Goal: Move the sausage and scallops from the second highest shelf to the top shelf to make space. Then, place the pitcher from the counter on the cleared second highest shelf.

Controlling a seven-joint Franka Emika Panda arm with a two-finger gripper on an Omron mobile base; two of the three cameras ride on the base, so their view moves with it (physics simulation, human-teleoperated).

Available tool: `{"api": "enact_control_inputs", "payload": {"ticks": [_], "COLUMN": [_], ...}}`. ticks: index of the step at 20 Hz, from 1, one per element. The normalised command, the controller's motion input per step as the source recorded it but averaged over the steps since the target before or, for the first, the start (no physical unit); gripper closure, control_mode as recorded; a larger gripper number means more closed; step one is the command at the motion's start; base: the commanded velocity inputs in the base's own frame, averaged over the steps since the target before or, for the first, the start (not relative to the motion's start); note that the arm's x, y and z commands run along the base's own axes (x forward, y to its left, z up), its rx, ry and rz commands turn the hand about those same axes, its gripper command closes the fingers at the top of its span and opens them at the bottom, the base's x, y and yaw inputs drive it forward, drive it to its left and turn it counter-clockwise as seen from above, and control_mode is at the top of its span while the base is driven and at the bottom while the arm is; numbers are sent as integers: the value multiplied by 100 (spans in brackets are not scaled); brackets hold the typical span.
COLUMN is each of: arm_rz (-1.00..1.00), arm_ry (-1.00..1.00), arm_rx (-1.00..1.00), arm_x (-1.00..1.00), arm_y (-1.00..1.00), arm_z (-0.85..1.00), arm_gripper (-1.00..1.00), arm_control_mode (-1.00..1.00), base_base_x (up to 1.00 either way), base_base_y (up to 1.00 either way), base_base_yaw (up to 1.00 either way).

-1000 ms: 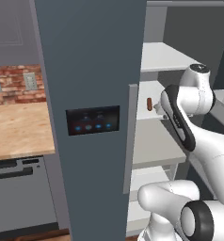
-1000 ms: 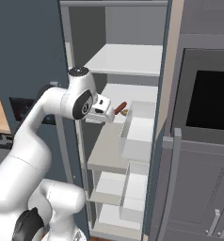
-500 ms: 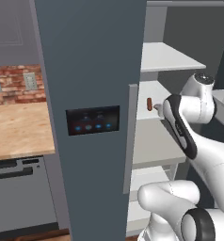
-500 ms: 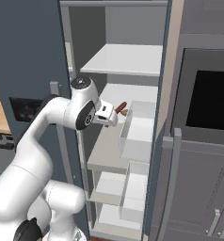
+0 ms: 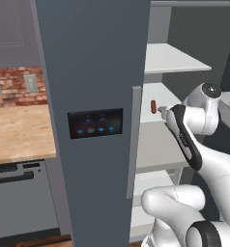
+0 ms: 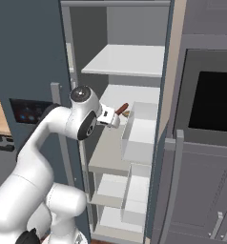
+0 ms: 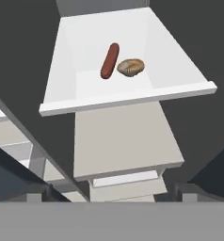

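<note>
Two food items lie on the second highest shelf (image 7: 85, 89) of the open fridge (image 5: 97, 58), and you can check both in the hand view: the sausage (image 7: 110, 60), a red-brown link lying lengthwise toward the back of the shelf, and the scallops (image 7: 131, 67), a tan lump just beside it on its right, near but not clearly touching. Both sit around the middle of the shelf, back from its front edge.

From the left base view you get the sausage (image 5: 153, 105) as a small dark-red shape on that shelf, close to the edge of the fridge door; the scallops show there just to its right, beside the arm. The right base view gives you the sausage (image 6: 121, 109) poking up just past the gripper (image 6: 113, 118), with a sliver of the scallops (image 6: 128, 114) beside it.

The gripper (image 5: 164, 111) hangs in front of the second highest shelf at about its height, jaws spread wide and holding nothing; the hand view shows its finger tips (image 7: 38, 193) far apart at the bottom corners, with the food well ahead of them.

The top shelf (image 6: 127, 62) is a pale board one level above; the right base view shows its whole surface, the left base view its near edge (image 5: 177, 62).

The counter (image 5: 18, 135) appears to you best in the left base view, a light wooden top at the left, under the brick wall (image 5: 15, 87).
</note>
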Motion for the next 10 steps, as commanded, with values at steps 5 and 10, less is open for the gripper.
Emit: {"api": "enact_control_inputs", "payload": {"ticks": [5,10], "arm_rz": [0,0], "arm_ry": [-5,0], "arm_rx": [0,0], "arm_x": [31,44], "arm_y": [0,-1], "arm_z": [0,0], "arm_gripper": [-100,-100], "arm_control_mode": [-100,-100], "base_base_x": [0,0], "base_base_y": [0,0], "base_base_yaw": [0,0]}}
